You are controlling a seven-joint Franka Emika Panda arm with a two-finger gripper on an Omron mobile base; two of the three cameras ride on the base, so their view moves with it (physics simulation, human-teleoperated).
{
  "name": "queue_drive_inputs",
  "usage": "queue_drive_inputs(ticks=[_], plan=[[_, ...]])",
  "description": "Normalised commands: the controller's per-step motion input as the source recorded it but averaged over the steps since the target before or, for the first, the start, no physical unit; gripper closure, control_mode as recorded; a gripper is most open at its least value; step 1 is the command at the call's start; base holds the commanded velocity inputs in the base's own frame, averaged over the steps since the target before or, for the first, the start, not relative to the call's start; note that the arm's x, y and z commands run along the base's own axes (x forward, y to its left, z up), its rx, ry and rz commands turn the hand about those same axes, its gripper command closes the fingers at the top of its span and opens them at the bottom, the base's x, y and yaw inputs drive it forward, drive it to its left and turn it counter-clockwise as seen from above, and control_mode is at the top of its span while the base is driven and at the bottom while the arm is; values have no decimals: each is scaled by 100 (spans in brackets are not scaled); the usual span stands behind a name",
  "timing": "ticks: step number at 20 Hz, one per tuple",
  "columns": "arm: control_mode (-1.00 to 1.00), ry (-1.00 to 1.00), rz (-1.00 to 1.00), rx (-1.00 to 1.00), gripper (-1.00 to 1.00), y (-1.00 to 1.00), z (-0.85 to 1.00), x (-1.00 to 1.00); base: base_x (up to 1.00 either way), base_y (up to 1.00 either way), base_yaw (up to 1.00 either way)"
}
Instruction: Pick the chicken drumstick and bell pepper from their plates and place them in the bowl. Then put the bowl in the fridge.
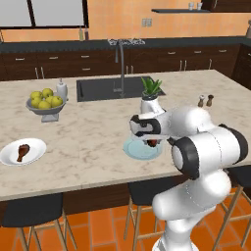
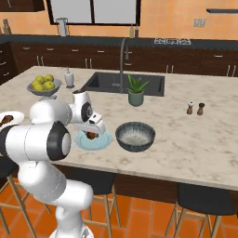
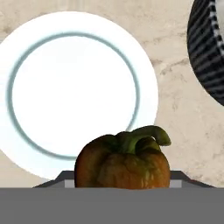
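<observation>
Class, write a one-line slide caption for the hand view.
The hand holds the bell pepper above its pale blue plate, the bowl waiting alongside.

No legible text, label, brand, number or sign appears on any surface in these views.

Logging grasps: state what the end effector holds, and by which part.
The end effector holds the bell pepper by the sides of its body, stem free, lifted above the pale blue plate.
</observation>
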Motion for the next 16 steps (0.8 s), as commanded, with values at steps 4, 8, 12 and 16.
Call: queue_drive_inputs(ticks=[4,8,12,16], plan=[[-100,1,0,-13,100,-39,99,-29,0,0,0],[-100,0,-2,-4,100,-61,70,-3,0,0,0],[-100,0,0,4,100,-82,29,0,0,0,0],[-100,3,0,13,100,-69,-13,9,0,0,0]])
